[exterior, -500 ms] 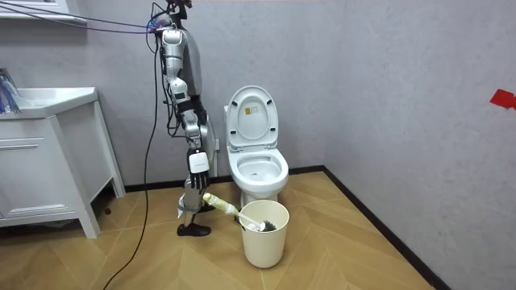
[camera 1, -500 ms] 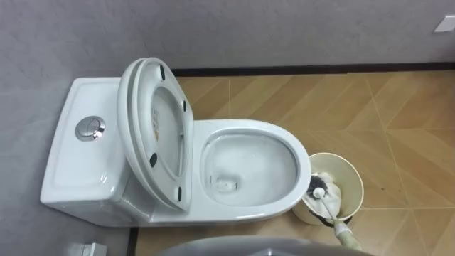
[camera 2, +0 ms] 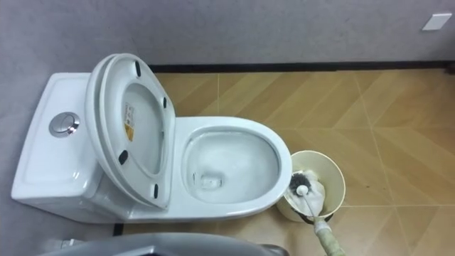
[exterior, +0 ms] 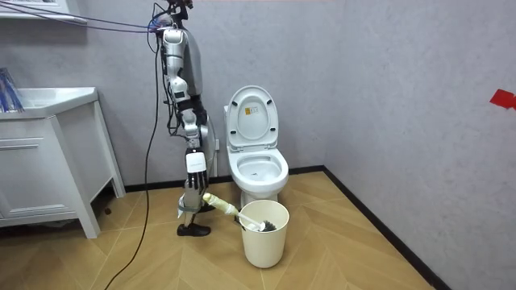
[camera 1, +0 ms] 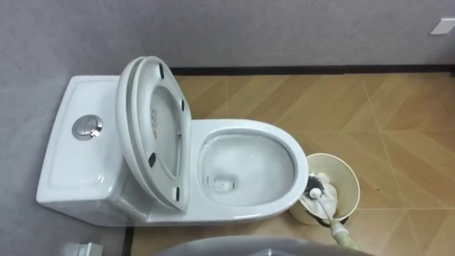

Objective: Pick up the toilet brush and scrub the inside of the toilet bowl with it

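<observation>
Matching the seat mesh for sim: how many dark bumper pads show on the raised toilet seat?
4, all on the raised seat: two pads toward its wall-side end, two toward the end nearer the robot. The lid behind it may hide more.

Legible text, numbers, brands: none for you to log.

- Item 1: a sticker (camera 2: 130, 114) on the underside of the raised toilet lid (camera 2: 140, 149). Its print is too small to read.
- Item 2: a red patch (exterior: 501, 98) on the grey wall (exterior: 403, 97), at the room view's right. You can make out no lettering on it.
</observation>
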